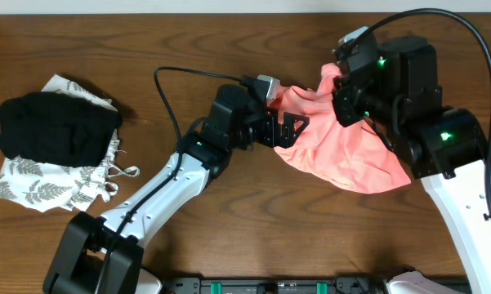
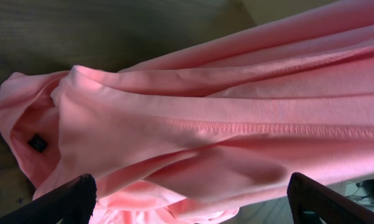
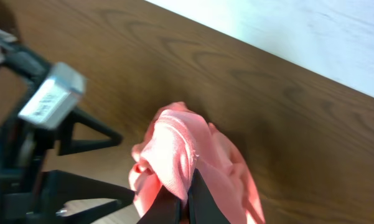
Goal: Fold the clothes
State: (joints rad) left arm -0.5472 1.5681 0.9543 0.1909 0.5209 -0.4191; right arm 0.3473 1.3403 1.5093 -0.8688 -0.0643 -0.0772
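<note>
One brown wood-grain table (image 1: 229, 204) is carrying everything.

Two white-and-black arms are reaching in from the near edge and meeting right of centre.

Salmon-pink short-sleeved T-shirt of thin soft fabric (image 1: 343, 155) is sitting right of centre, bunched up and unfolded. One gathered peak is being held up near the far edge, and the rest is draping down to the table towards the near right. No lettering is showing on the shirt from any view.

Black folded garment (image 1: 57, 126) is lying at the far left on top of a white garment with grey leaf print (image 1: 49, 184), well apart from the shirt.

Left gripper (image 1: 298, 131) is pointing at the shirt's left edge with its jaws spread wide and gripping nothing. In the left wrist view pink fabric is filling the space between the two black fingertips (image 2: 68, 199). Can't tell if they are touching cloth.

Right gripper (image 3: 187, 202) is clamping tight on the shirt's raised peak, with cloth bulging out above the closed fingers.

Small dark label (image 2: 37, 143) is showing inside the neck opening in the left wrist view.
</note>
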